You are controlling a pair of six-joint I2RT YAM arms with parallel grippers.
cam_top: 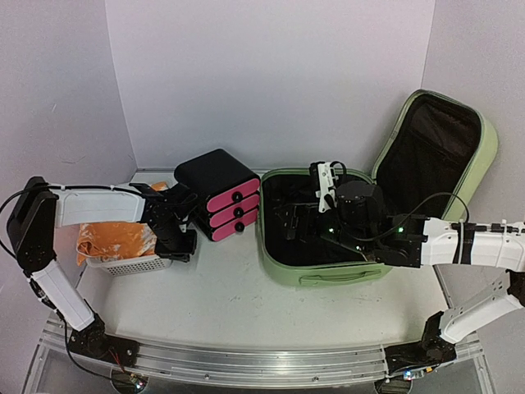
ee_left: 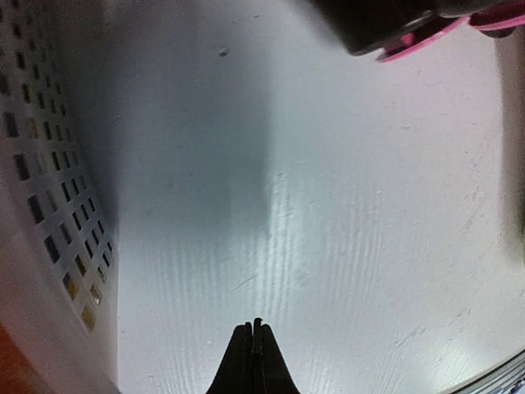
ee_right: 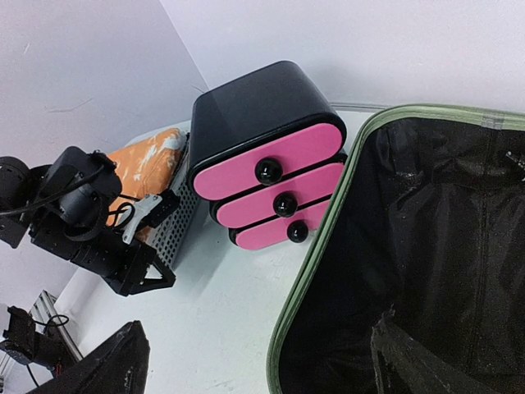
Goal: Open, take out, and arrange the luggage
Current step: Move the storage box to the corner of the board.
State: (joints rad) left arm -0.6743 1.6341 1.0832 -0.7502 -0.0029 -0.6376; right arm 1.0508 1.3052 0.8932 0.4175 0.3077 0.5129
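Luggage (cam_top: 328, 275) sits on the right half of the table (cam_top: 221, 304). It's unzipped, base flat, lid (cam_top: 486, 152) propped up against the right wall with the black lining facing you.

Around it:
- Black drawer box (cam_top: 215, 174) with three pink fronts stands just beside the luggage's left rim. In the right wrist view the gap between them is narrow.
- White perforated basket (cam_top: 131, 265) is further left, with an orange cloth (cam_top: 115, 240) in it.
- Your left gripper (cam_top: 179, 240) hangs low between basket and drawer box. Its fingers (ee_left: 256, 353) are pressed flat together over bare table. The basket wall is close on one side and a corner of the drawer box on the other.

Your right gripper (cam_top: 294, 223) is inside the luggage's footprint near the left rim, with the jaws spread wide. In the wrist view one finger (ee_right: 115, 369) shows over the table outside the rim and the other (ee_right: 410, 361) over the lining. Neither finger touches anything you can see.

Hard to read:
- The luggage interior is black on black, and the right arm covers most of the base from above. I cannot tell what's inside.
- The right wrist view cuts off the luggage's near and right sides.
- The left wrist view shows only slivers of the basket and drawer box, both blurred.
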